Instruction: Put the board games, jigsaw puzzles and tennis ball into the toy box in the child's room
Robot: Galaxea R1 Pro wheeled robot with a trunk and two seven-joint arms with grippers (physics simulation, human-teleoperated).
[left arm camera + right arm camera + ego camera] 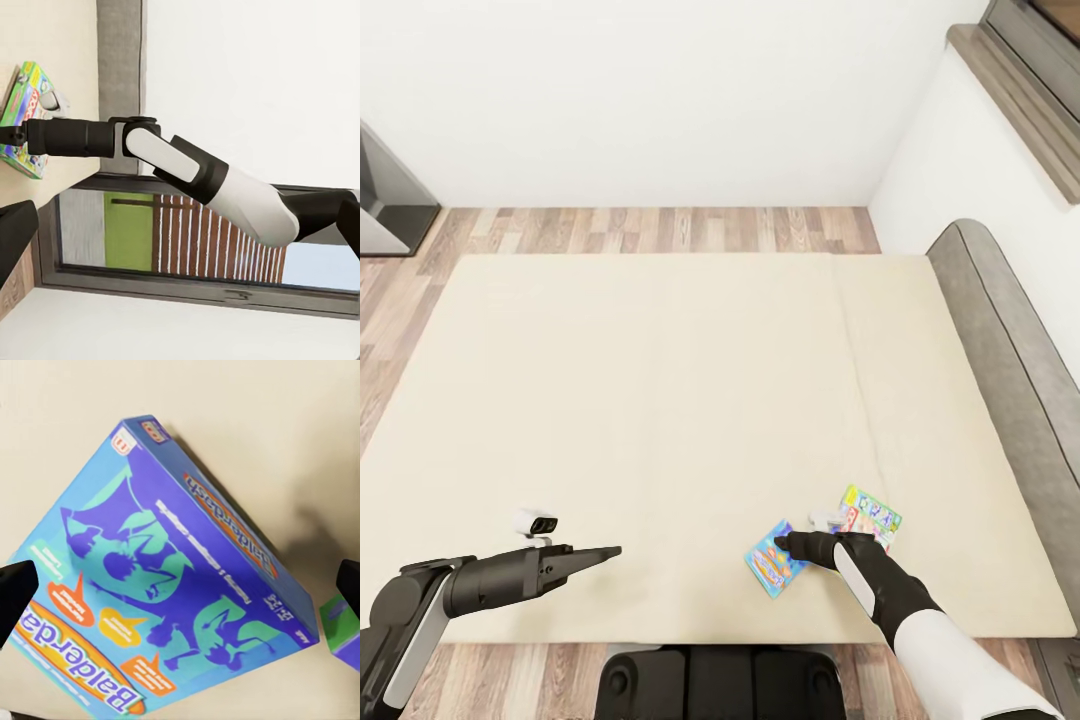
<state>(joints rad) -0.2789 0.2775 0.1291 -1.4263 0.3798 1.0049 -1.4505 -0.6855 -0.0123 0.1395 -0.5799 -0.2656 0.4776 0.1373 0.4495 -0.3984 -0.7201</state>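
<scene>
Two board games lie near the front right of the cream bed (pixel 660 400). The blue Balderdash box (pixel 768 568) (pixel 172 585) sits tilted under my right gripper (pixel 785 545) (pixel 180 589), which is open, with a black fingertip (pixel 15 592) off each side of the box. Just to its right is the green board game (pixel 875 515) (pixel 26 97) (pixel 341 622), partly covered by my right forearm. My left gripper (pixel 610 550) hangs open over the bed's front left, holding nothing.
A grey padded headboard (pixel 1000 350) runs along the bed's right side below a window sill (pixel 1020 100). Wood floor (pixel 660 228) lies beyond the bed, with dark furniture (pixel 390 200) at the far left. My base is against the bed's near edge.
</scene>
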